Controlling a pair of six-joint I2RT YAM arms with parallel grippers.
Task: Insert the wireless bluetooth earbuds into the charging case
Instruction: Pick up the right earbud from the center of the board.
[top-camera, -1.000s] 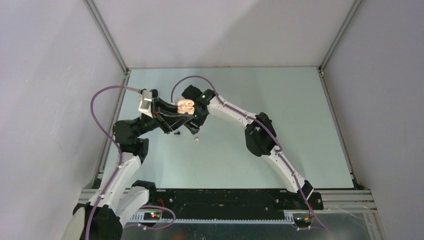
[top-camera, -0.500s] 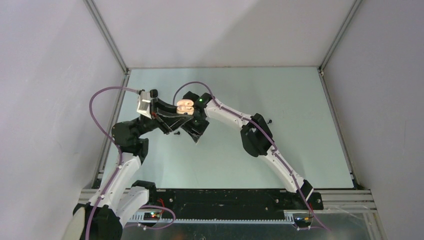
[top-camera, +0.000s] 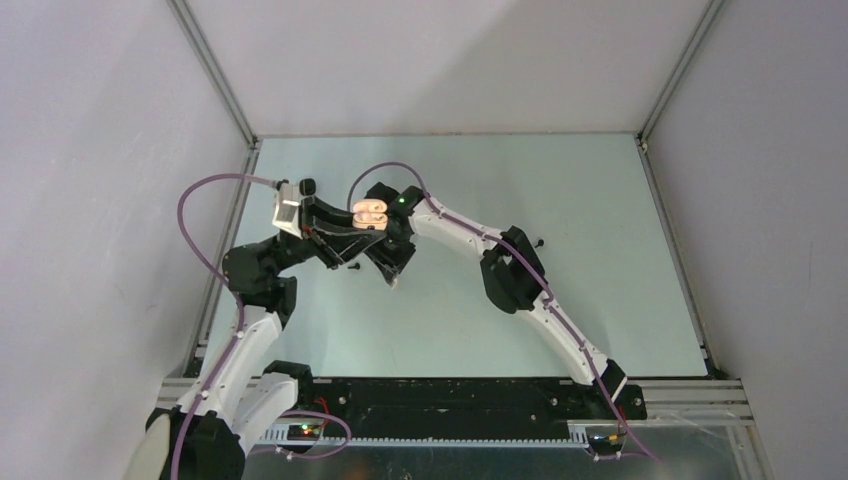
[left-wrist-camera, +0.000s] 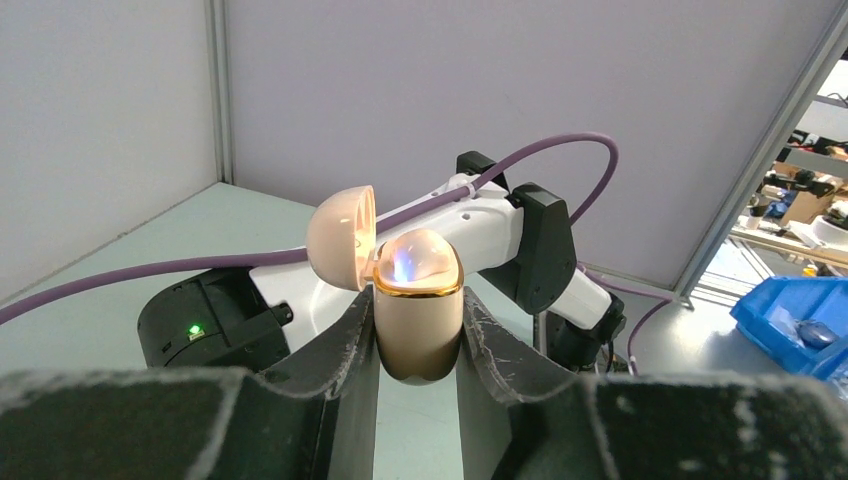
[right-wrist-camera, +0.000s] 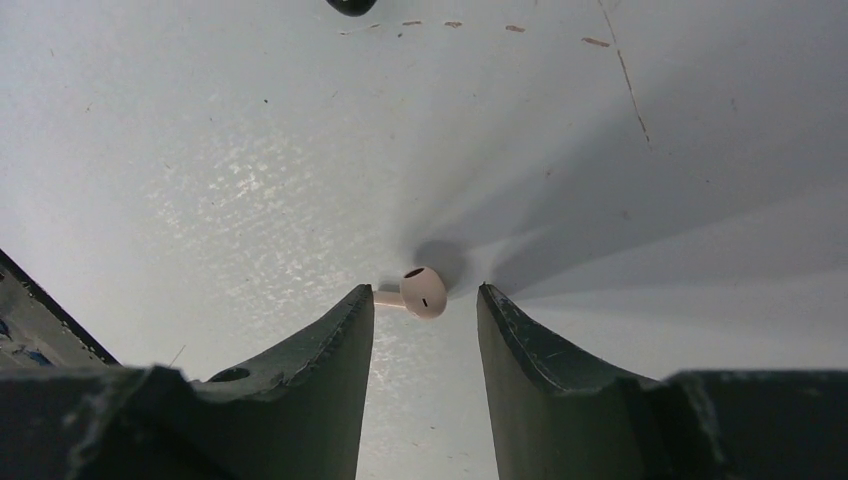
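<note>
The beige charging case (left-wrist-camera: 418, 320) stands upright with its lid (left-wrist-camera: 342, 237) hinged open to the left, a gold rim around its mouth. My left gripper (left-wrist-camera: 418, 300) is shut on the case body and holds it above the table (top-camera: 450, 320); from above the case (top-camera: 370, 213) shows in the middle left. One pale earbud (right-wrist-camera: 426, 290) lies on the table, its stem pointing left behind my right gripper's left fingertip. My right gripper (right-wrist-camera: 424, 292) stands open around it, low over the surface, with a gap on the bud's right side. In the top view the right gripper (top-camera: 393, 272) sits just below the case.
A small dark object (right-wrist-camera: 350, 5) lies a little beyond the earbud, also a dark speck (top-camera: 353, 268) from above. Another dark speck (top-camera: 540, 241) lies beside the right arm's elbow. Grey walls close in three sides. A blue bin (left-wrist-camera: 800, 310) sits outside the cell.
My right gripper has moved down over the pale earbud, covering it from above, and its jaws have narrowed. The left arm and the case have stayed put.
</note>
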